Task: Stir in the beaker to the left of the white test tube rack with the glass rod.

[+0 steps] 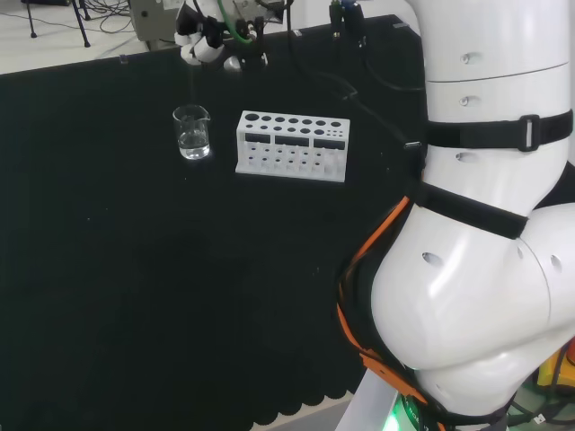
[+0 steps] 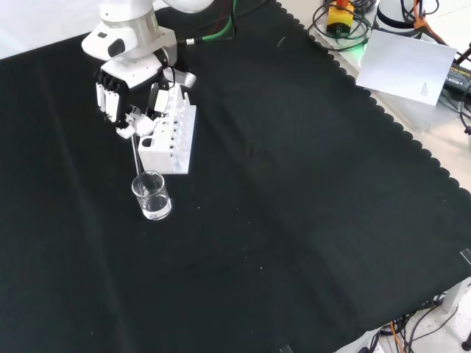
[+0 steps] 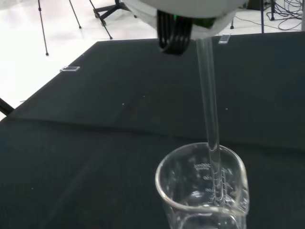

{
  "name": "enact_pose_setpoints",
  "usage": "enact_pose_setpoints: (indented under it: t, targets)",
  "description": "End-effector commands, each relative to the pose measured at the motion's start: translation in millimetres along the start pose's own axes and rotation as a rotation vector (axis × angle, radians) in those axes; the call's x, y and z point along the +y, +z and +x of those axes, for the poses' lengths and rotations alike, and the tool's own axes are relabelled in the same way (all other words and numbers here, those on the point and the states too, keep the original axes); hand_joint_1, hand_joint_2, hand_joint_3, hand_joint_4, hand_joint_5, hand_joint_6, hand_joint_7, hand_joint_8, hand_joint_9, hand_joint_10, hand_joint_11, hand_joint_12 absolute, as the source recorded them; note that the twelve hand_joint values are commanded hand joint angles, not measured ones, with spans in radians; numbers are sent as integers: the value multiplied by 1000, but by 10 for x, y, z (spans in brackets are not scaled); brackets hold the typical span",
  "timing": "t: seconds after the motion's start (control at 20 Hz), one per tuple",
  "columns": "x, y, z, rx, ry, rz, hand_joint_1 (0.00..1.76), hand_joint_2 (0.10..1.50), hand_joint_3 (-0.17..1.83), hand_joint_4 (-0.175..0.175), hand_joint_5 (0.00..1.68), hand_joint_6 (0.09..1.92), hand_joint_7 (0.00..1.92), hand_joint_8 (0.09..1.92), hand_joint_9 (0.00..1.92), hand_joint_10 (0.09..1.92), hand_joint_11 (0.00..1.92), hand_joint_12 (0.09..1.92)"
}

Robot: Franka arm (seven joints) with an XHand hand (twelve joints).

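Glass rod [image 3: 209, 114] pinched in the curled fingers of the hand [image 2: 125, 92], held straight up and down. Hangs above the beaker [image 2: 151, 195], with the low end of the rod already inside the rim, seen close in the wrist view. Kept upright, likely so the tip can go round without bumping the thin wall. A little clear water at the bottom of the beaker; cannot tell if the tip reaches it. Beaker just beside the white test tube rack [image 1: 292, 145], to its left in the head view and nearer than the rack in the front view. Both standing on the black cloth of the desk [image 2: 294, 220]. Stirring looks ready to start or just begun, with small slow circles needed so the beaker stays put.
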State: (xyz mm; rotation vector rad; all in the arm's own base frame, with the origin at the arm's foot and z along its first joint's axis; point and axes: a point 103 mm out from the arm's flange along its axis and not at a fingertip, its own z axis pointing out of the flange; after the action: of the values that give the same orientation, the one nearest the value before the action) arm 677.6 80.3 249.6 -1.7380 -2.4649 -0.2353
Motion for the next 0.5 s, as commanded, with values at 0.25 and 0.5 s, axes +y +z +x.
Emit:
enact_pose_setpoints:
  t: [0.25,0.5]
  targets:
    - [-359,-103,65,-24,21,14,1303,758,591,-175,1095,668,1190,1077,1649,725,1213,955]
    - [-193,10,250,-23,-22,31,1303,758,590,-175,1095,667,1190,1077,1648,725,1212,954]
